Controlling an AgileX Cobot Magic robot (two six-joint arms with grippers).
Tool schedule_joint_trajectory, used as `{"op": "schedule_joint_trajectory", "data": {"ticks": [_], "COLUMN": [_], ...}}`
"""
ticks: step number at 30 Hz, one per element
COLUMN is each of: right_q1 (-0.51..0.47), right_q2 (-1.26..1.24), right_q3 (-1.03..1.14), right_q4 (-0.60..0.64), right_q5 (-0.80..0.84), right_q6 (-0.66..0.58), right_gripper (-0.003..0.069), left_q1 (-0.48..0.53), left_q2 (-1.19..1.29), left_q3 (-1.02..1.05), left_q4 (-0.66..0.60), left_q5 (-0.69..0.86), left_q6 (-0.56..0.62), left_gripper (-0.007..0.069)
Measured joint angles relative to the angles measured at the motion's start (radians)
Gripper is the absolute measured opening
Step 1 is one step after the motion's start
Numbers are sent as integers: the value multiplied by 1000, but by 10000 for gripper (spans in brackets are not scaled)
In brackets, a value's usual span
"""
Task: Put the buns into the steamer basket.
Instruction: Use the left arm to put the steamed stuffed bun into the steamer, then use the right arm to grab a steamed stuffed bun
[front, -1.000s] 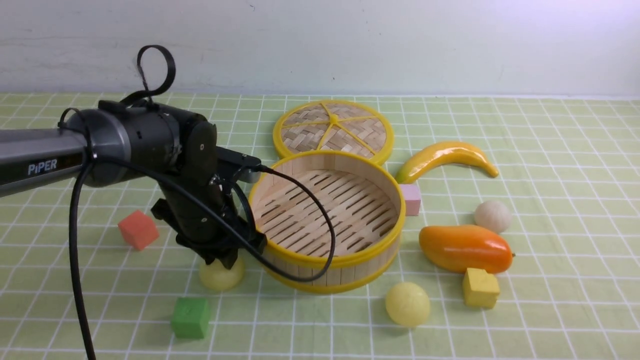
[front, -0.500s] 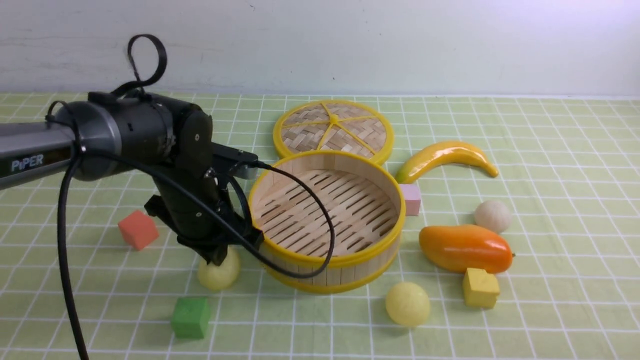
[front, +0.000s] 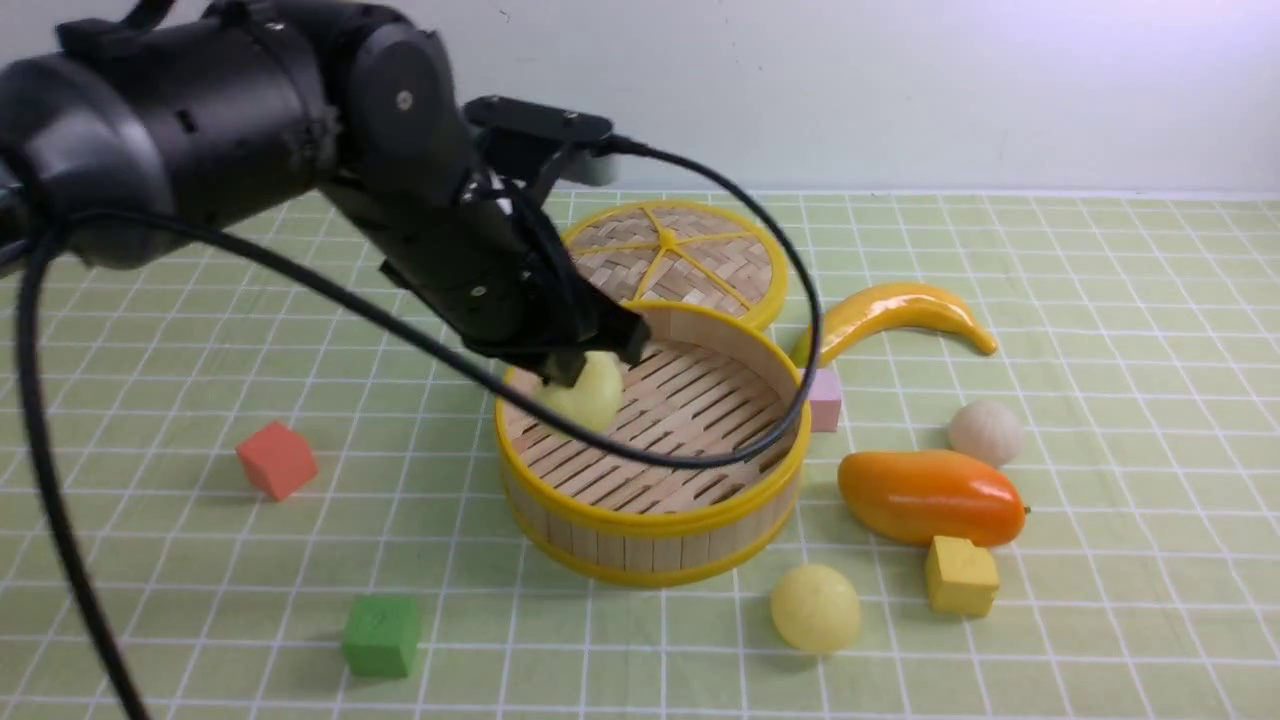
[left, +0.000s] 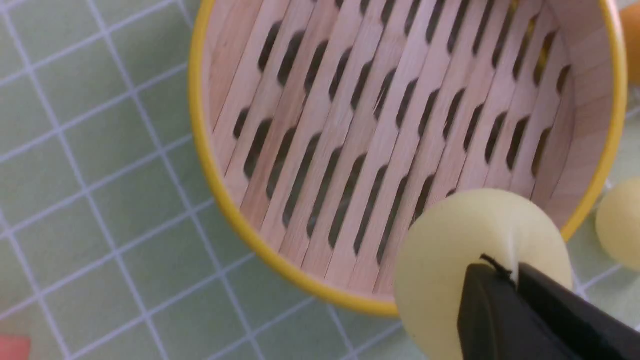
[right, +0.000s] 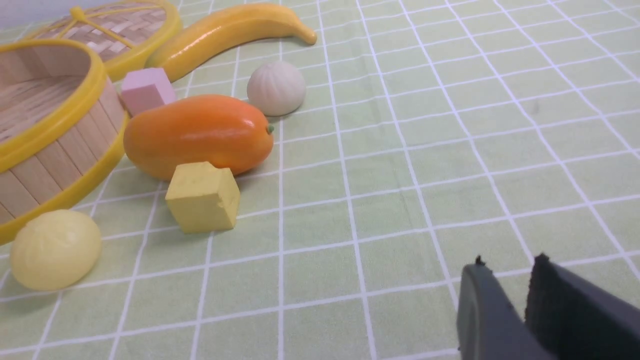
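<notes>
the first bun is on its way in. the left gripper (front: 578, 372) is clamped on a pale yellow bun (front: 597, 398), its two tips pinched into the soft top so that the bun dimples around them. it hangs inside the ring of the basket (front: 650, 525), clear of the slatted floor. taking the basket as a clock with twelve toward the wall, it sits at about nine to ten o'clock. the basket is otherwise empty.

two buns wait on the cloth: a second yellow bun (front: 815, 607) at about five o'clock, just outside the rim, and a white pleated bun (front: 985, 432) at three o'clock, well apart from the basket and just past the mango (front: 930, 497). the right gripper (right: 520, 272) hangs low over bare cloth with its tips a little apart and nothing between them.

the step in hand looks like the drop-off. the next move calls for a short descent toward the slats, then parting the tips, so the round bun settles rather than bouncing or rolling. the yellow bun at five o'clock seems the easiest next pick for the right side.
</notes>
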Motion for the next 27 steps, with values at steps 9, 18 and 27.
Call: {"op": "schedule_joint_trajectory", "data": {"ticks": [9, 18, 27], "right_q1": [0, 0, 0], "right_q2": [0, 0, 0], "right_q3": [0, 0, 0], "right_q4": [0, -1, -1], "right_q5": [0, 0, 0], "right_q6": [0, 0, 0], "right_gripper": [153, 165, 177], "left_q1": [18, 18, -15], "left_q2": [322, 331, -69], "left_q3": [-233, -266, -87], "left_q4": [162, 182, 113], "left_q5": [127, 200, 123], "left_q6": [-141, -163, -200], "left_gripper": [1, 348, 172]}}
